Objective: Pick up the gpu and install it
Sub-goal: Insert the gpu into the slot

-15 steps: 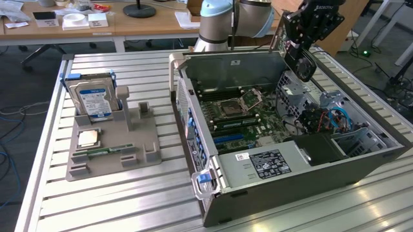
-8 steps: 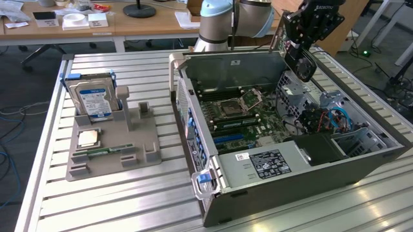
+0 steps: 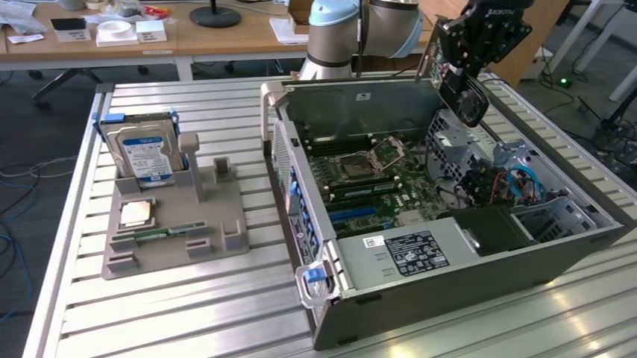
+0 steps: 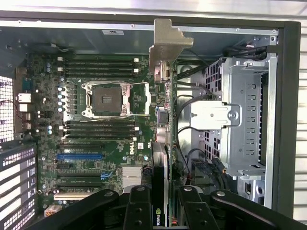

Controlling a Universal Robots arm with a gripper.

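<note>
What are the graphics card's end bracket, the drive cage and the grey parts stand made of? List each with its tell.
End bracket of the graphics card: bare sheet metal, likely steel; dull metallic sheen, folded tab.
Drive cage: stamped sheet metal, punched holes.
Parts stand: probably plastic, matte grey, no shine.

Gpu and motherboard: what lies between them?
Nothing: in the exterior view the gpu hangs in the gripper above the case, bare air down to the motherboard.
</note>
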